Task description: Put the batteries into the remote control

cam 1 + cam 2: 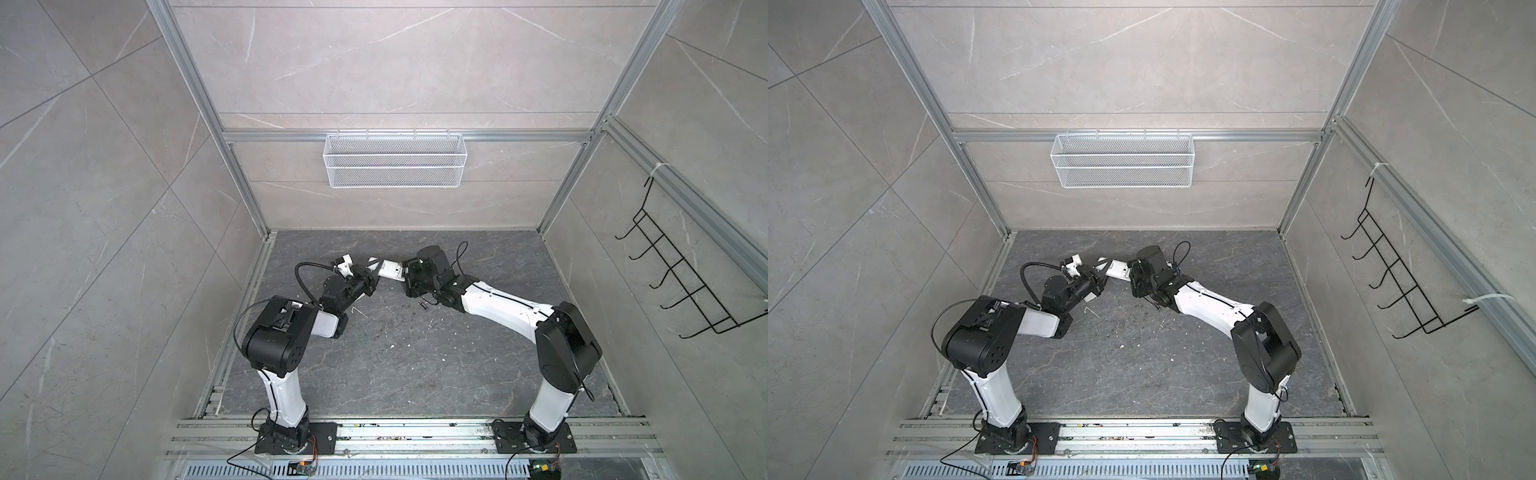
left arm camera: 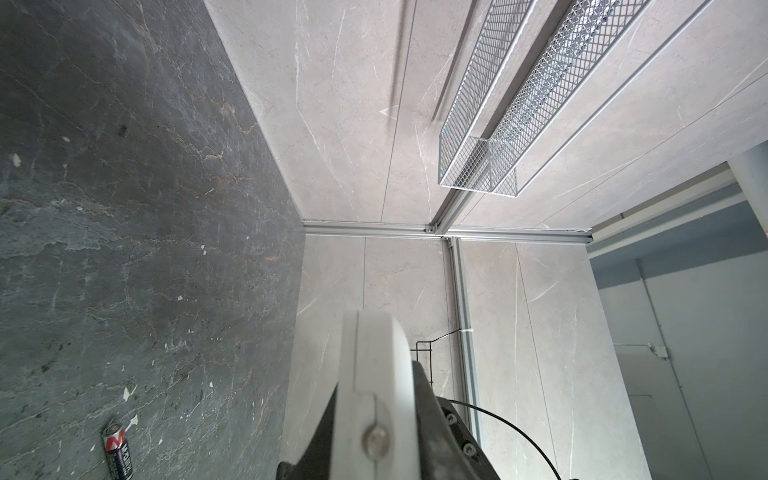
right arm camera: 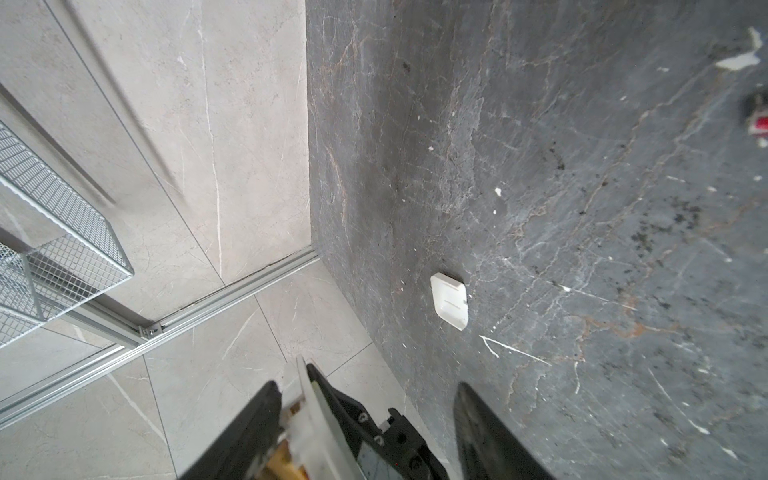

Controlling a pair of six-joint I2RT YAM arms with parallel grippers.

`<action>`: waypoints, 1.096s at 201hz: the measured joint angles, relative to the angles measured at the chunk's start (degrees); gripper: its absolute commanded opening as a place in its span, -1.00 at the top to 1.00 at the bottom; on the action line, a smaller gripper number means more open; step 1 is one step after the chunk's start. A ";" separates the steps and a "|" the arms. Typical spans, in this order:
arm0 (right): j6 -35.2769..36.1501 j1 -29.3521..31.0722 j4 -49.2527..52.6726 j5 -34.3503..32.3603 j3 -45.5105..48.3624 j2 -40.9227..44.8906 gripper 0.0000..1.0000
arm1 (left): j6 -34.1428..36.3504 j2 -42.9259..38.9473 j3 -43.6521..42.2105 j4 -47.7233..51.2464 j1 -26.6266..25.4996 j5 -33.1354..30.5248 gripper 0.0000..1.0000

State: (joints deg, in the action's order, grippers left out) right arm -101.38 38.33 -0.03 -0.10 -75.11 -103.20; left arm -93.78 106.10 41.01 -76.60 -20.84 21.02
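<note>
The white remote control [image 1: 388, 270] hangs above the dark floor between the two arms, in both top views. My left gripper [image 1: 372, 278] is shut on it. In the left wrist view the remote control [image 2: 370, 365] shows edge-on between the dark fingers. My right gripper [image 3: 365, 386] is open around the remote's other end. The remote [image 3: 316, 415] lies close to one finger [image 3: 266, 415], with a wide gap to the other finger. One dark battery [image 1: 423, 306] with a red mark lies on the floor under the right wrist, and the left wrist view shows this battery [image 2: 116, 451] too.
A small white plastic cover [image 3: 449, 301] lies on the floor beyond the right gripper. A white mesh basket [image 1: 395, 160] hangs on the back wall and a black wire hook rack [image 1: 681, 270] on the right wall. White specks dot the floor.
</note>
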 measured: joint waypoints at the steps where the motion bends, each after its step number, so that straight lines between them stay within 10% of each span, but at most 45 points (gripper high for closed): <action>1: -0.07 -0.02 -0.02 0.00 0.00 0.00 -0.59 | 0.00 0.00 0.00 -0.02 0.00 0.00 1.00; 51: 2.43 -1.03 -1.14 2.12 -1.01 0.00 -0.89 | 0.02 0.00 0.00 -0.15 0.00 -0.26 1.00; 220: -11.52 0.46 -6.82 -0.98 1.40 0.04 -0.75 | 1.57 -0.42 -1.03 -0.17 -1.75 -14.56 1.00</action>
State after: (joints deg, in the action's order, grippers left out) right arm -112.90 38.79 -6.85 -1.08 -73.71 -103.15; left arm -92.20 105.69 39.99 -76.77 -22.59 6.46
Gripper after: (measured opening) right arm 0.874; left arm 0.183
